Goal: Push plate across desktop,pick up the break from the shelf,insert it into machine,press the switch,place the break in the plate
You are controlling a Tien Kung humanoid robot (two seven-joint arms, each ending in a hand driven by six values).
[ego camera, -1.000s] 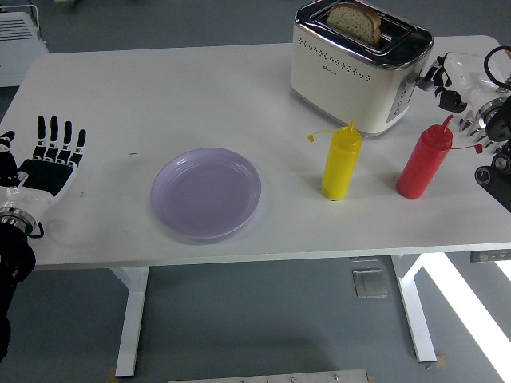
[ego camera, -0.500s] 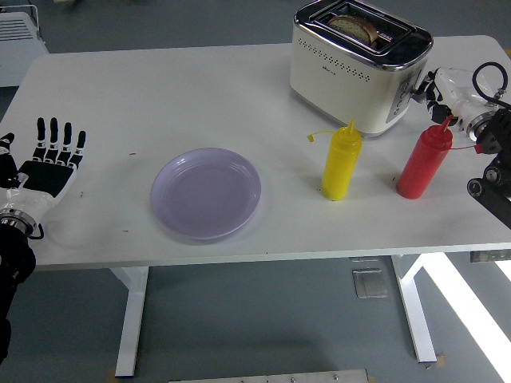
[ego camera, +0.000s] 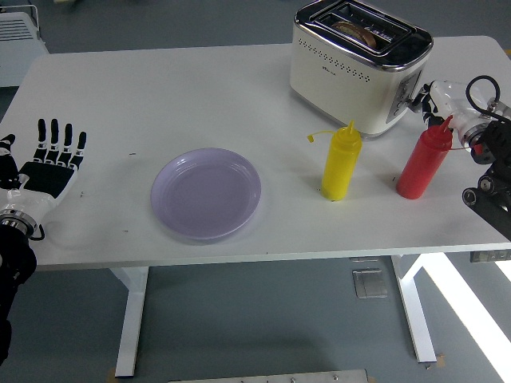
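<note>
The slice of bread (ego camera: 361, 30) sits low in the toaster (ego camera: 359, 68), its long axis running along the slot, from upper left to lower right as seen from above. Only a brown sliver of its top edge shows; the rest is sunk inside the chrome top. The toaster stands at the far right of the bench (ego camera: 160, 96).

The right robot hand (ego camera: 435, 100) is pressed in at the toaster's right end, by the lever panel. The red squeeze bottle (ego camera: 423, 162) stands in front of it and hides part of the fingers, so I cannot tell how far they are curled, nor exactly what they touch.

The left robot hand (ego camera: 48, 163) is held above the bench's left edge, fingers straight and spread, holding nothing.

The lilac plate (ego camera: 206, 193) is empty, near the front edge, well apart from the toaster. A yellow bottle (ego camera: 341, 161) stands between plate and red bottle.
</note>
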